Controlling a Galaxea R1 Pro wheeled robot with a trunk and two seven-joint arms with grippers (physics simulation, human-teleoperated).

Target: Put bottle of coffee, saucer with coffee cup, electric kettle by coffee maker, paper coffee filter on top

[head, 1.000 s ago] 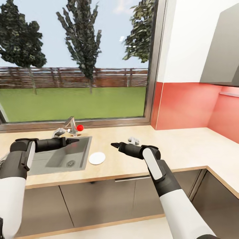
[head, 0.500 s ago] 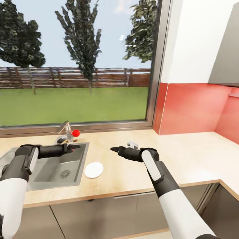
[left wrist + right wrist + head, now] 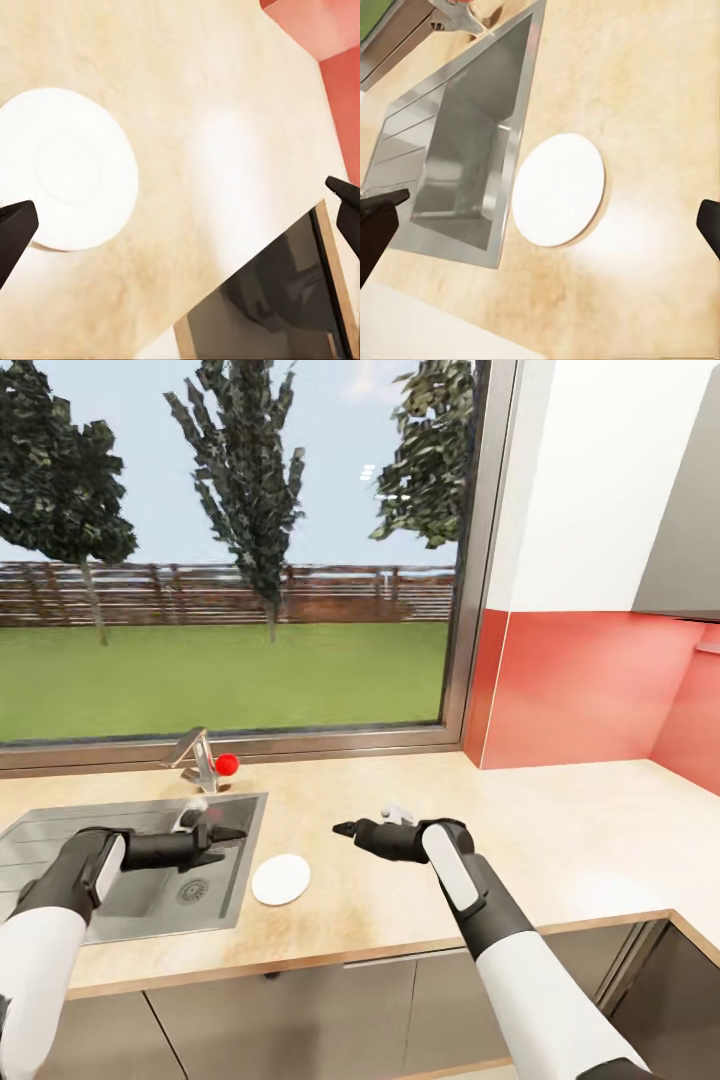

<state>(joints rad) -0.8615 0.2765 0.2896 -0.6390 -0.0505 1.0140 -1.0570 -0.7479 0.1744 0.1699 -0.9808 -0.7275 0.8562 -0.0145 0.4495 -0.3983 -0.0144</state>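
I'm over the light wood counter (image 3: 560, 830) now, both arms' jaws spread and empty. The small round white saucer (image 3: 281, 880) lies just beside the steel sink (image 3: 60, 840). I'd bring the right gripper (image 3: 343, 827) down squarely over its rim.

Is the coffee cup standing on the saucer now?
No, the saucer lies bare on the kitchen countertop beside the sink, with nothing on it.
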